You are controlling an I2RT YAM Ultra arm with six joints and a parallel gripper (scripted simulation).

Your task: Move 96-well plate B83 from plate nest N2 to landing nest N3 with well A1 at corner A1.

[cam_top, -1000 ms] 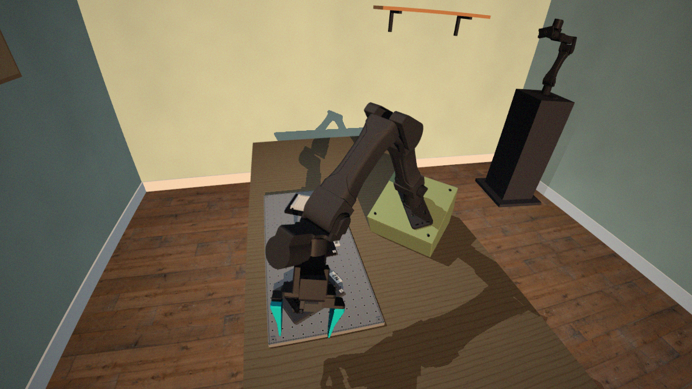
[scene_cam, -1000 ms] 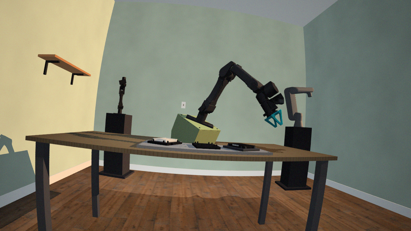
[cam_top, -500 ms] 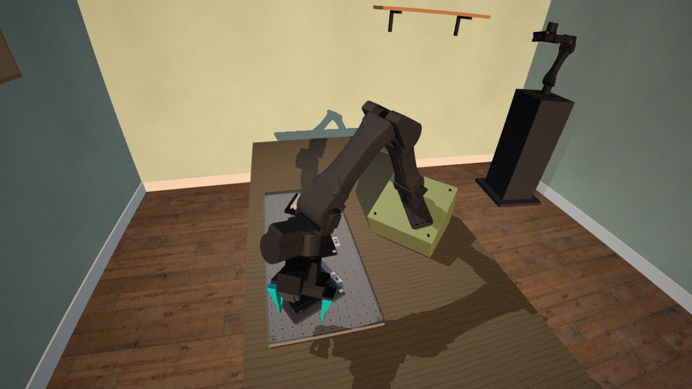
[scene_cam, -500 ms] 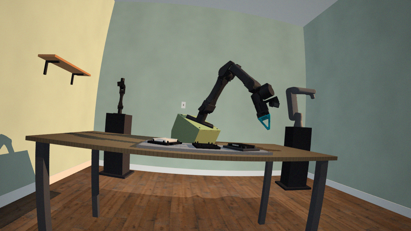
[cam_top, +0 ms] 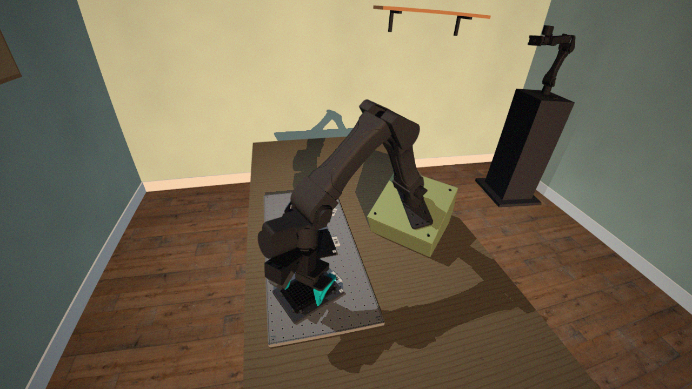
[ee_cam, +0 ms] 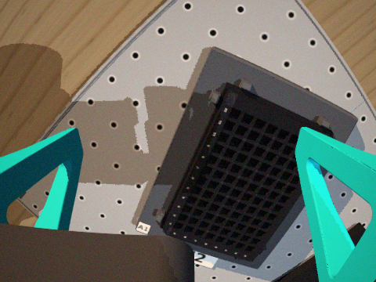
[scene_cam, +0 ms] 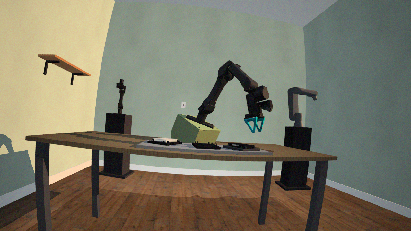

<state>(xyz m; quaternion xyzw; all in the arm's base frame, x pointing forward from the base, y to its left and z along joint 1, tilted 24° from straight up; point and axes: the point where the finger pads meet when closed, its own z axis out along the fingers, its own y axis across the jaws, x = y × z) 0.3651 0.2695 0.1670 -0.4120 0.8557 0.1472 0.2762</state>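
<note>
Fingers: two teal triangular pieces, spread fully apart and released, nothing between them. In the wrist view one sits at the left edge and one at the right, with the black plate in the span between but well below them. The gripper point(scene_cam: 254, 124) hangs above the counter, pointing down, apart from everything on the deck.

Black 96-well plate point(ee_cam: 246, 183): lies flat on a dark grey nest point(ee_cam: 309, 96) directly under the fingers, its grid of wells facing up. The ID label cannot be read, so whether this is B83 cannot be told for sure. Small white tags lie on the deck beside the nest's near edge, one reading A1 point(ee_cam: 142, 227); another shows a 2.

Perforated grey deck point(cam_top: 358, 290): long plate on the counter, carrying three nests in a row. In the exterior view the black plate's nest point(scene_cam: 241, 147) is at the right end, a bare black nest point(scene_cam: 205, 145) in the middle, and a white plate point(scene_cam: 164, 140) on its nest at the left end.

Arm point(cam_top: 348, 159): dark, arched over the deck from a green block point(cam_top: 435, 232) on the counter point(scene_cam: 86, 139).

Room: wall shelf point(scene_cam: 63, 64), black pedestals point(scene_cam: 297, 155) with other arms.
</note>
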